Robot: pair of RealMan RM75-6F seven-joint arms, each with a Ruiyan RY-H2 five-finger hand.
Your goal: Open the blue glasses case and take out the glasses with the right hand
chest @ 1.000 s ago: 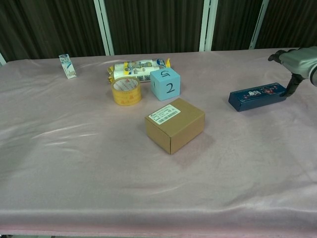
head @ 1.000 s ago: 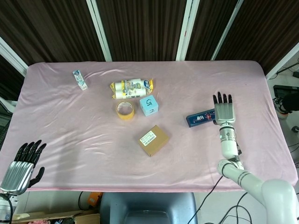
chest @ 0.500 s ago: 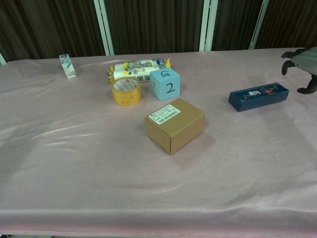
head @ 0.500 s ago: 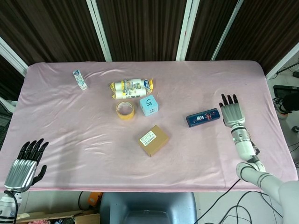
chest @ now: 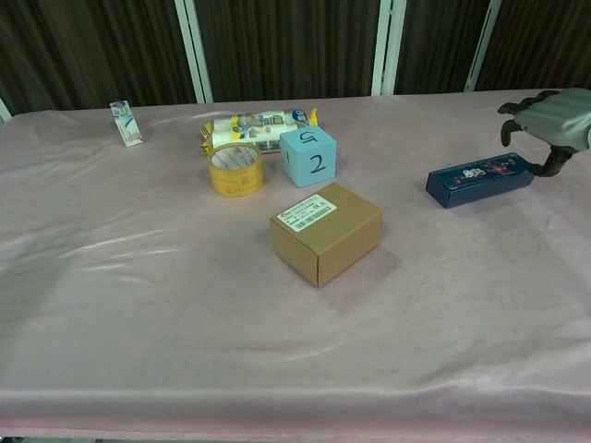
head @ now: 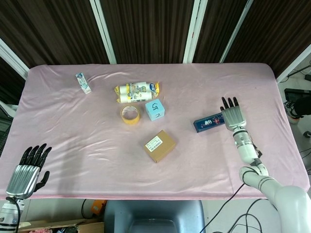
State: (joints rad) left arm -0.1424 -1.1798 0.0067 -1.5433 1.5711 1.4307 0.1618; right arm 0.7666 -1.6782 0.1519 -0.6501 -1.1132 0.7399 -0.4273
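Observation:
The blue glasses case [head: 208,123] [chest: 480,179] lies closed on the pink tablecloth, right of centre. My right hand [head: 232,114] [chest: 549,125] hovers at the case's right end, fingers spread and bent slightly downward, holding nothing. In the chest view its thumb reaches down beside that end of the case; I cannot tell whether it touches. My left hand [head: 26,170] hangs off the table's near left corner, fingers apart and empty. It does not show in the chest view. The glasses are hidden.
A brown cardboard box [head: 159,145] sits mid-table, left of the case. Behind it stand a light blue cube [head: 154,109], a yellow tape roll [head: 129,115] and a snack pack [head: 137,91]. A small packet [head: 83,82] lies far left.
My right hand drew away to the right of the case, then came back left to its right end. The case stays closed and my left hand barely moved.

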